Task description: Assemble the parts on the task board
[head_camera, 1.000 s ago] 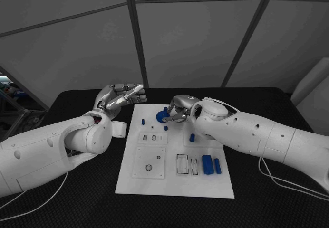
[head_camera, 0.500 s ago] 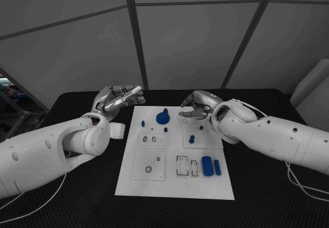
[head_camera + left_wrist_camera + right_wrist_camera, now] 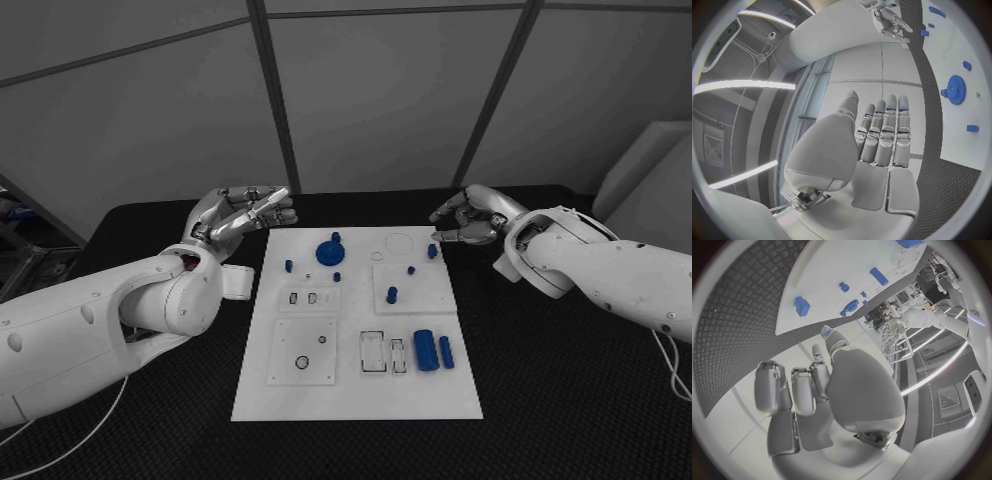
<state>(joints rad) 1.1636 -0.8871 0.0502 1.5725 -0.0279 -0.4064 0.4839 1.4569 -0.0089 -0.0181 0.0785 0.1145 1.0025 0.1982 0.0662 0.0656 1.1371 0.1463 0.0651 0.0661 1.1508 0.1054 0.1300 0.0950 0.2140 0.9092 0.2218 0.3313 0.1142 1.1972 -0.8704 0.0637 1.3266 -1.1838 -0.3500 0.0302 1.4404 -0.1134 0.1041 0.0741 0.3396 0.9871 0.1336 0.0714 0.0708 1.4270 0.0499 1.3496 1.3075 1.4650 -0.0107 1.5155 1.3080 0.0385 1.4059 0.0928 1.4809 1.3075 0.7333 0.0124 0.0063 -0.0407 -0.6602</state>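
Withdrawn from over the blue toothed gear wheel (image 3: 330,250) where it hovered a second ago, the right silver robot hand (image 3: 469,216) now hangs off the far right corner of the white rectangular task board (image 3: 356,390), above the black mesh tabletop (image 3: 577,400). Its fingers are curled loosely inward and I see nothing between them. The left silver robot hand (image 3: 242,212) has barely shifted; it is raised beyond the board's far left corner, fingers straight and close together in the left wrist view, holding nothing.

Judging progress from how things lie: the gear wheel sits at about 11 o'clock on the board and looks seated on its post. A small blue peg (image 3: 289,266) stands just beside it toward 9 o'clock, another small blue peg (image 3: 431,251) near 1 o'clock, and a short blue stub (image 3: 391,295) stands on the square plate right of centre. Whether these are fully home is too small to tell.

Still to do, apparently: the large blue cylinder (image 3: 426,349) and the slim blue bar (image 3: 447,351) lie loose at around 4 o'clock, just beside the open rectangular slots (image 3: 385,352) (probably their destinations). The oval and small slotted recesses on the left plates also look unfilled, so I would put the job nearer half done than finished.
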